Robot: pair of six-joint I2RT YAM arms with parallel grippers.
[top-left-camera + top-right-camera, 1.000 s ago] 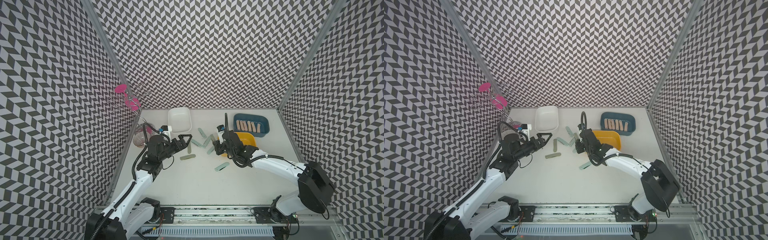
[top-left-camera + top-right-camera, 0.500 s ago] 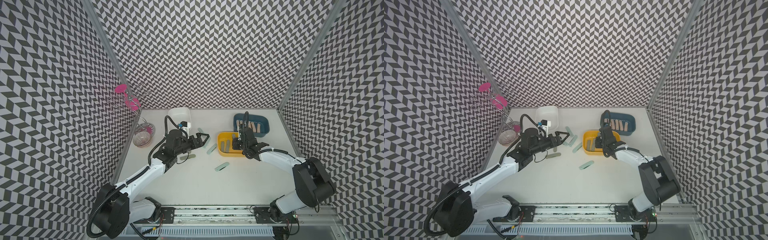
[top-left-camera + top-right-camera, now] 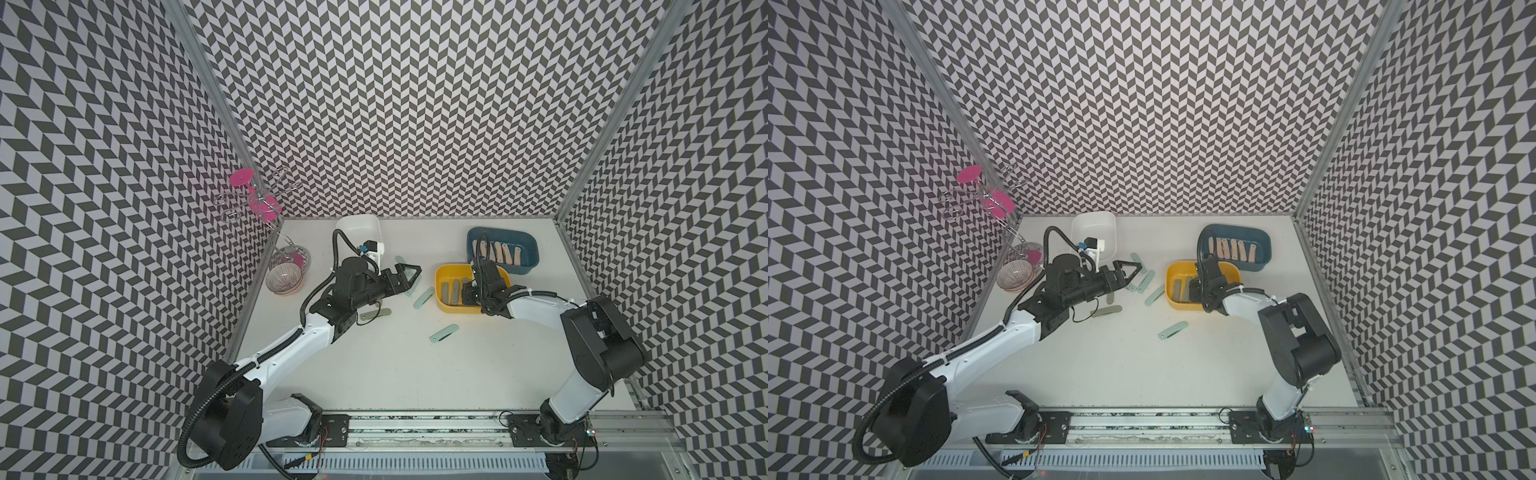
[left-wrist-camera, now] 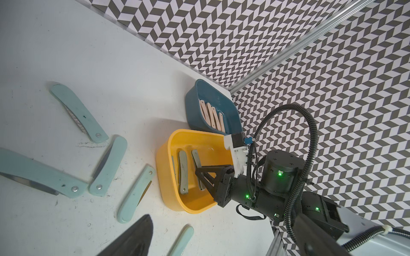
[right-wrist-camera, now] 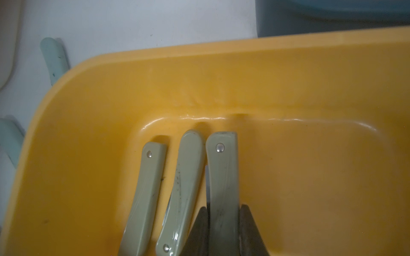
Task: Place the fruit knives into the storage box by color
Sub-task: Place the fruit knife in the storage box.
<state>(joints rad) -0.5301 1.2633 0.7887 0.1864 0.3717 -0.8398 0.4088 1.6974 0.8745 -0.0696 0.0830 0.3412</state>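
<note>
Right now your right fingers (image 5: 199,230) are clamped on an olive knife (image 5: 223,177), which lies inside the yellow box (image 5: 288,73) beside two more olive knives (image 5: 188,177). Your left fingers (image 4: 133,241) stand wide apart and hold nothing, poised over the mint knives (image 4: 135,195) scattered on the tabletop (image 4: 66,44) just beside that box. The peach knives (image 4: 213,117) lie in the blue box (image 4: 193,104) next to it.

The white table (image 3: 415,365) carries a white tub (image 3: 356,224) at the far left, a blue tub (image 3: 535,254) at the far right, and a yellow tub (image 3: 439,291) just near of it. A glass bowl (image 3: 284,281) sits at the left edge. Mint knives (image 3: 444,333) lie loose mid-table, with a grey-green knife (image 3: 377,315) to their left.
</note>
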